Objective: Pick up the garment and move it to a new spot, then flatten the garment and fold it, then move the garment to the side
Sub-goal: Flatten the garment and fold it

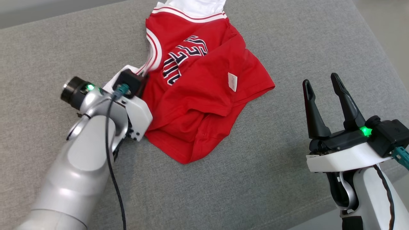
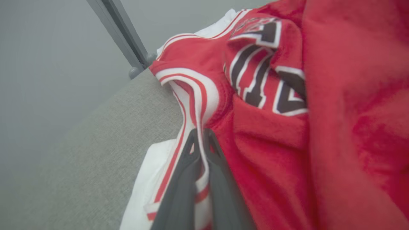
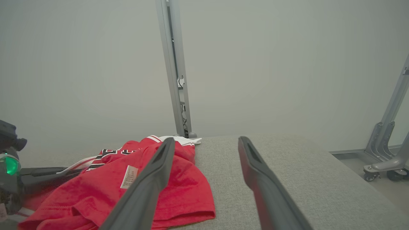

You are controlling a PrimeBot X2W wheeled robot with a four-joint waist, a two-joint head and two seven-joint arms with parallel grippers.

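The red jersey [image 1: 204,95] lies crumpled on the grey fabric-covered tabletop [image 1: 287,38], and every place below is given from it. Its long axis is judged to run from the bunched red hem nearest the robot to the white sleeve [image 1: 195,6] at its far end, tilted a little. The black-and-white lettering [image 1: 183,59] is turned up on its left half, and a small white tag [image 1: 232,81] is seen on its right half.

The left hand [image 2: 199,132] is set at the jersey's left edge, pointed into the cloth. In the left wrist view its two fingers are pressed together with the red-and-white striped trim [image 2: 191,83] pinched between them, so the jersey is taken to be gripped there, at that one point. The bulk of the cloth lies to the right of the grip.

The right hand [image 1: 319,80] is held well apart from the jersey's right edge, spread wide, with nothing between its fingers. In the right wrist view the jersey is seen off to the left of them.

The left arm is therefore the nearer one, and the pick-up is judged to be the step in hand. If the jersey is lifted from that single point, it can be expected to hang or drag from the trim, its weight trailing to the right.
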